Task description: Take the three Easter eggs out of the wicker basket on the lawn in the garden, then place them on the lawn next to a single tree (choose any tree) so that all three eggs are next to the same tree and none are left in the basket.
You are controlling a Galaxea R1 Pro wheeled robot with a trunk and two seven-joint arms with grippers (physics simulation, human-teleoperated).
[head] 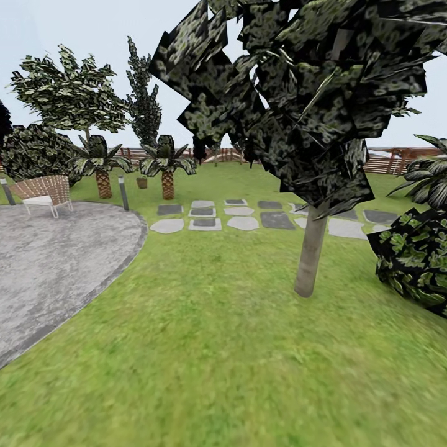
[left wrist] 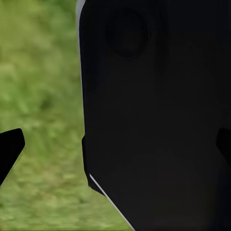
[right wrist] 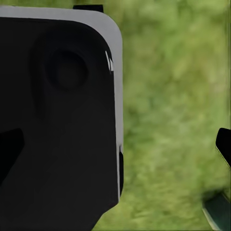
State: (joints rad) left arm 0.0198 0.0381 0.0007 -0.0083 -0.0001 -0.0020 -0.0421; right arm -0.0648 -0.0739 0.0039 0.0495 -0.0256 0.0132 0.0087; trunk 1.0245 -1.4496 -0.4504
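Both grippers' fingers [left wrist: 9,151] [right wrist: 224,144] stand wide apart, holding nothing, over blurred lawn [head: 217,347]; a tree [head: 310,248] stands ahead.

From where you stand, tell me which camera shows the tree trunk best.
The head view: the tree stands on the lawn right of centre, its bare trunk visible from the grass up to the dark canopy. Both wrist views give blurred grass behind dark robot parts, with nothing of the trunk to judge.

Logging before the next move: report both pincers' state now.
Left pincer: open, tips spread wide, holding nothing.
Right pincer: open, tips spread wide, holding nothing.
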